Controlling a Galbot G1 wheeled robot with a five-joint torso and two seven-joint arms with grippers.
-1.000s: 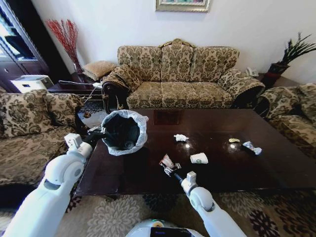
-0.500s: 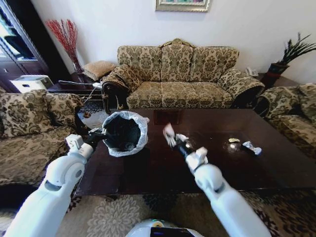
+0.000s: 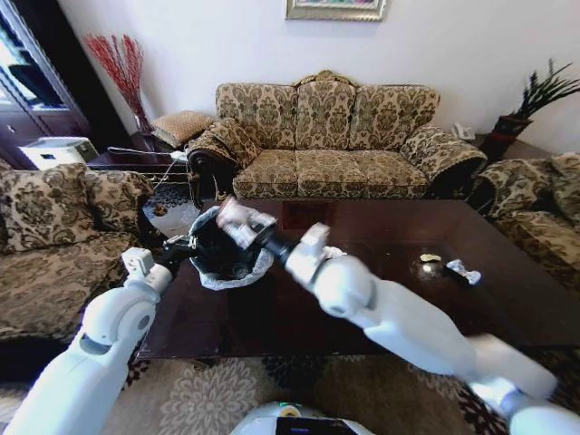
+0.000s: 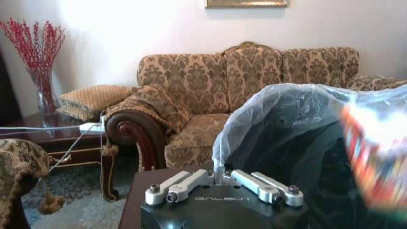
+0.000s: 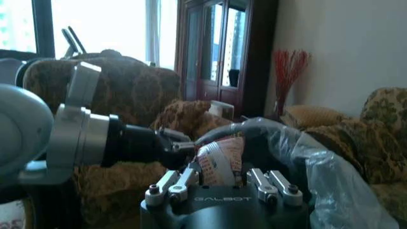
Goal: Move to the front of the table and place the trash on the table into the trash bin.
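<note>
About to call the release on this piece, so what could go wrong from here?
1. The bin hangs tilted in the left gripper, held only by its rim; a knock from the right arm might jar it loose.
2. The right gripper holds the wrapper right at the bag edge, so it may catch there or drop onto the table.

One desk [image 3: 381, 299]. One trash bin [image 3: 217, 256], lined with bag. Two tools: left tool [image 3: 186, 243] at bin rim, right tool [image 3: 243, 227] over bin mouth. One wrapper [image 3: 234, 217] in right tool. Four trash pieces on desk: white tissue [image 3: 335, 252], yellowish scrap [image 3: 430, 258], crinkled wrapper [image 3: 461, 269], white paper cup hidden behind right arm.
</note>
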